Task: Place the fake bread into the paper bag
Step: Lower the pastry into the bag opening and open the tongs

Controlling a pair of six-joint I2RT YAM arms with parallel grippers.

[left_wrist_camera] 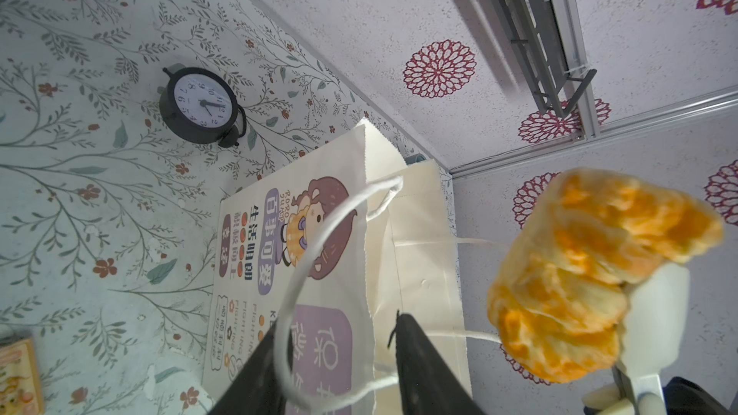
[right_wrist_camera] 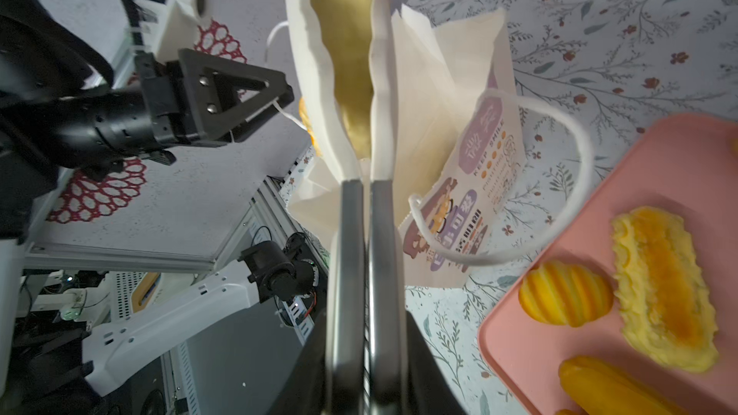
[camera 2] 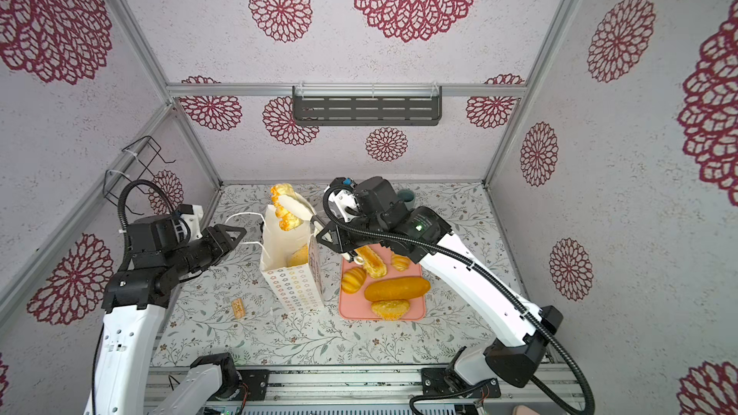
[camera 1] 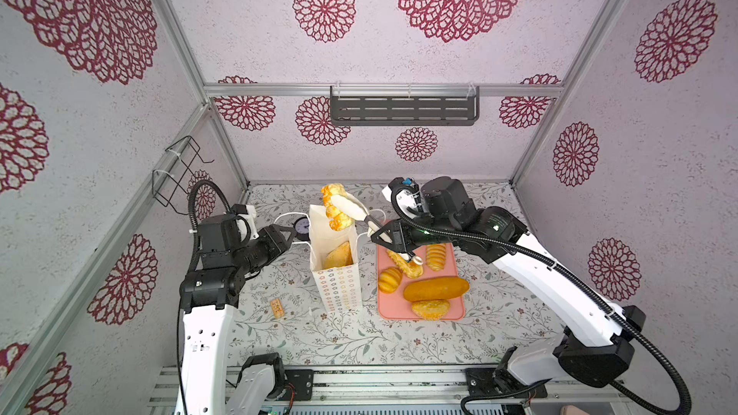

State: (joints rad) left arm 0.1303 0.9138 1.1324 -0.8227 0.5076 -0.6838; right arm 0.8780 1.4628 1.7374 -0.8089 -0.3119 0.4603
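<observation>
The cell around you is papered pale grey with crimson flower medallions, and the table (camera 1: 359, 343) wears a leafy floral cloth. In the middle of it stands the paper bag (camera 1: 339, 287), upright with its mouth open; one golden bun (camera 1: 339, 255) already lies inside.

Your right gripper (camera 1: 385, 236) is clamped on a pair of tongs (right_wrist_camera: 351, 257), the two metal arms squeezed together. Their white tips pinch a flaky orange pastry (camera 1: 334, 206) up in the air by the far end of the bag's mouth, clear of the paper (in the left wrist view you can see bare wall between pastry and bag rim).

Your left gripper (camera 1: 292, 233) sits high at the bag's left side, jaws partly apart, with a white cord handle (left_wrist_camera: 303, 273) looping through the gap. In the left wrist view the cord is not pinched.

Just right of the bag lies a pink tray (camera 1: 454, 273) carrying more of the fake bread:
- a long smooth loaf (camera 1: 436, 288)
- a ridged bun (camera 1: 390, 279) at the tray's left edge
- a second ridged one (camera 1: 435, 257) farther back
- a flat oval pastry (camera 1: 407, 267), partly under the right gripper
- a rounded piece (camera 1: 430, 308) at the near end

A small tan cracker (camera 1: 276, 308) lies on the cloth to the near left of the bag. A black alarm clock (left_wrist_camera: 198, 104) stands on the table at the bag's far left.
</observation>
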